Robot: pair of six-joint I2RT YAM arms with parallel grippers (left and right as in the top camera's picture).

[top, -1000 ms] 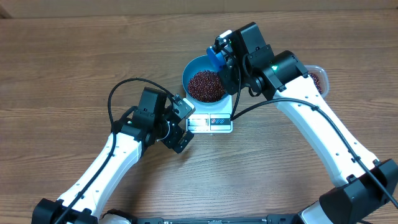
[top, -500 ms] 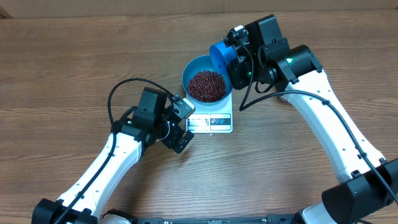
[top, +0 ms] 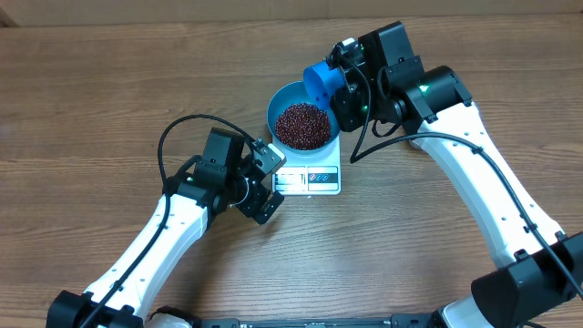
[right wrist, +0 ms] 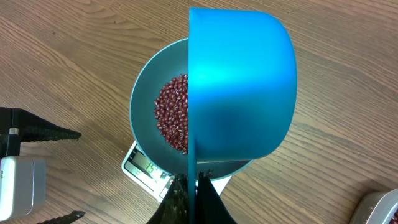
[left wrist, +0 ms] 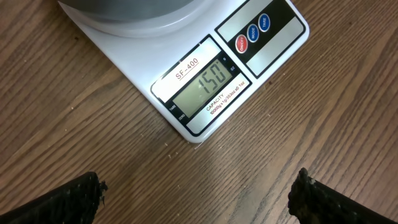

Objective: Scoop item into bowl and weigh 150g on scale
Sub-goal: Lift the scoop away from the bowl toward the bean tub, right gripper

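On the small flat white square scale (top: 310, 179), the round bright blue bowl (top: 279, 105) holds the dark red-brown beans (top: 302, 125); display reads 150. Right gripper (top: 342, 89), clamped on a small blue plastic scoop (top: 319, 80), is still over the bowl's far rim. Left gripper (top: 271, 182), jaws apart, unmoved at the scale's front.

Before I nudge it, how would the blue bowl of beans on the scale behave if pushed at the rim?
The bowl looks smooth and rigid, so it would probably slide on the scale rather than flex. The beans sit low inside, so tipping seems unlikely. They lie loose; a sharp shove could shift them.
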